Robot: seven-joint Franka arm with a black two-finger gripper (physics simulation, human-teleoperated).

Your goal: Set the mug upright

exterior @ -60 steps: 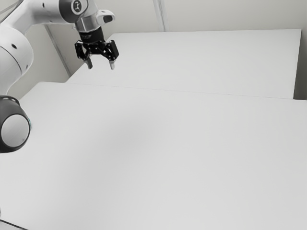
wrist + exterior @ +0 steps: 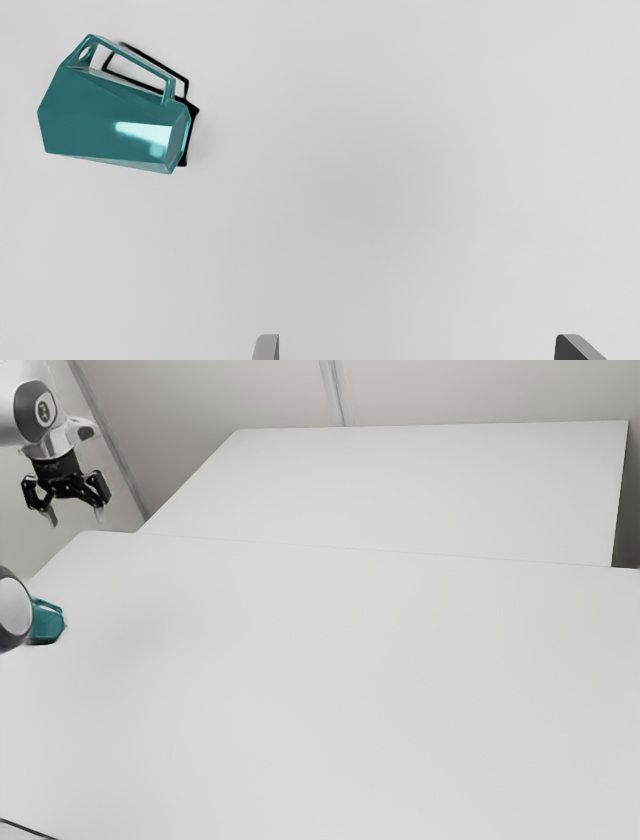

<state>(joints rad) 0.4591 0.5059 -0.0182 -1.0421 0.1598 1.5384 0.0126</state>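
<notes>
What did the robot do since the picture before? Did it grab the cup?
The arm and its gripper moved toward the exterior view's left, uncovering more of the teal mug. Nothing was grabbed or let go. The gripper stayed open, and the table looks the same.

The glossy teal mug with a faceted, angular body (image 2: 110, 120) lies on its side on the smooth white tabletop (image 2: 350, 260), at the exterior view's left and partly hidden there. Its body tapers from a broad end to a narrower, flat-faced one, which catches a pale streak of light beside it. A squared-off loop handle in the same teal runs along its side; the handle's exact tilt is hard to judge.
</notes>
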